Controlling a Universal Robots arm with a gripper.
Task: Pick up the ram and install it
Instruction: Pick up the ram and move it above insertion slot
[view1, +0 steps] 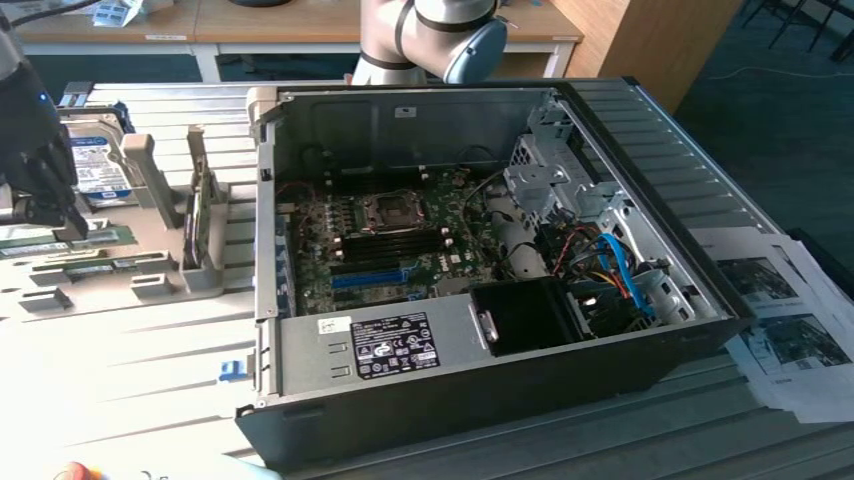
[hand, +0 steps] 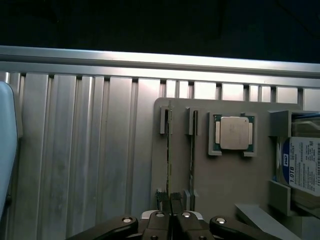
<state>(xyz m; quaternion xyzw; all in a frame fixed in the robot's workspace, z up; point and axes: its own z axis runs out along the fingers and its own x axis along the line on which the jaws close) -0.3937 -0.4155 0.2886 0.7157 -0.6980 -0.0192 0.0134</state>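
Observation:
The ram (hand: 168, 150) is a thin green stick standing on its edge in a slot of the grey holder plate (hand: 220, 175). My gripper (hand: 169, 198) sits over its near end, the two dark fingers closed together on the stick's edge. A second stick (hand: 192, 150) stands in the neighbouring slot. In the exterior view my gripper (view1: 67, 226) hangs low at the far left over the green sticks (view1: 60, 244) on the holder. The open computer case (view1: 467, 250) lies in the middle, its motherboard memory slots (view1: 390, 240) exposed.
A square silver processor (hand: 234, 133) and a hard drive (hand: 302, 165) sit on the holder beside the sticks. Grey upright brackets (view1: 200, 210) stand on the holder at its end nearest the case. The table is ribbed aluminium (hand: 75, 150). Printed sheets (view1: 781, 310) lie at the exterior view's right.

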